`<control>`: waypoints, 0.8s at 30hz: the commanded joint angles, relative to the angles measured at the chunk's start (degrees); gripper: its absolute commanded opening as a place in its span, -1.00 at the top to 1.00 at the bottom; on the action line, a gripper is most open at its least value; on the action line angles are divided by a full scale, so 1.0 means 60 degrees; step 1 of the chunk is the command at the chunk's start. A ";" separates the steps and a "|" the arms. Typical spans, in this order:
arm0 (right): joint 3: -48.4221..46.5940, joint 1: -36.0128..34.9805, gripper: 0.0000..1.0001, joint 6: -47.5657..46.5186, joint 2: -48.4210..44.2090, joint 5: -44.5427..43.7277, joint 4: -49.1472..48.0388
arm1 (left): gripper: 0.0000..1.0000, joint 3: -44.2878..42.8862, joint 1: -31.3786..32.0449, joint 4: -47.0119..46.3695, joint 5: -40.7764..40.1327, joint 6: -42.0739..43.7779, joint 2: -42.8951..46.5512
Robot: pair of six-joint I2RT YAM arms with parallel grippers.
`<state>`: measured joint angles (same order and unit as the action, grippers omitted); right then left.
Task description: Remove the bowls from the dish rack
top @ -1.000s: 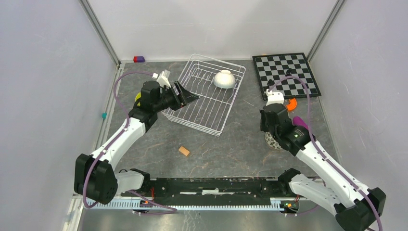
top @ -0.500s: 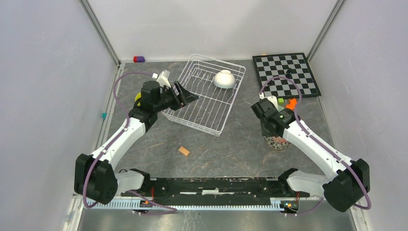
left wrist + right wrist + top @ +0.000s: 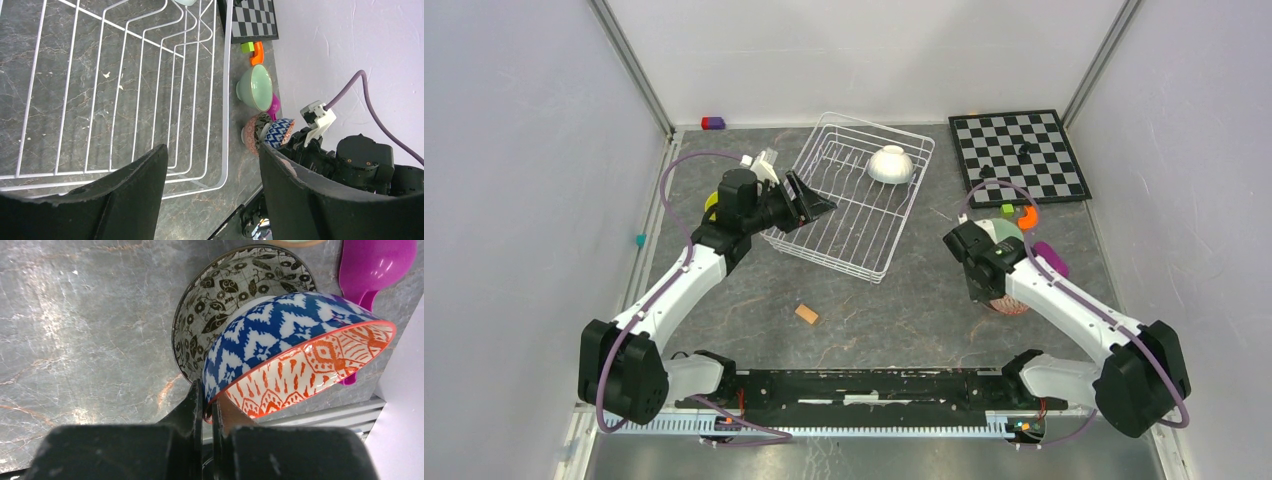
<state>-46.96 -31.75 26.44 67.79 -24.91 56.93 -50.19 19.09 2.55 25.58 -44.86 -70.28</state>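
The white wire dish rack holds one white bowl at its far right; the rack's wires also fill the left wrist view. My left gripper is open and empty over the rack's left side. My right gripper is shut on the rim of the blue-and-white bowl. It holds the bowl tilted over the speckled pink bowl. The pale green bowl stands just beyond. A yellow-green bowl peeks out behind my left arm.
A chessboard lies at the back right, with an orange piece and a green block in front of it. A purple scoop lies right of the bowls. A wooden block lies in front of the rack.
My right arm has turned its wrist and come down toward the front above the speckled pink bowl, uncovering the purple scoop. My left arm has barely moved.
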 commanded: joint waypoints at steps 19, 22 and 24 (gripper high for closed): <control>-0.0735 0.0119 -0.96 -0.1351 -0.1270 0.0400 -0.1338 | -0.48 -0.0279 0.0006 0.0053 -0.0174 0.0586 0.0011; -0.0827 0.0113 -0.96 -0.1747 -0.1713 0.0741 -0.1596 | -0.48 -0.0284 -0.0001 0.0022 -0.0119 0.0522 -0.0020; -0.0843 0.0113 -0.97 -0.1902 -0.2001 0.0810 -0.1738 | -0.48 -0.0263 0.0002 0.0023 -0.0104 0.0504 -0.0020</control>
<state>-49.60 -31.11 18.17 59.00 -22.13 49.67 -50.19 19.09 4.03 25.36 -44.01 -70.37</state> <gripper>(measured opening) 0.982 0.737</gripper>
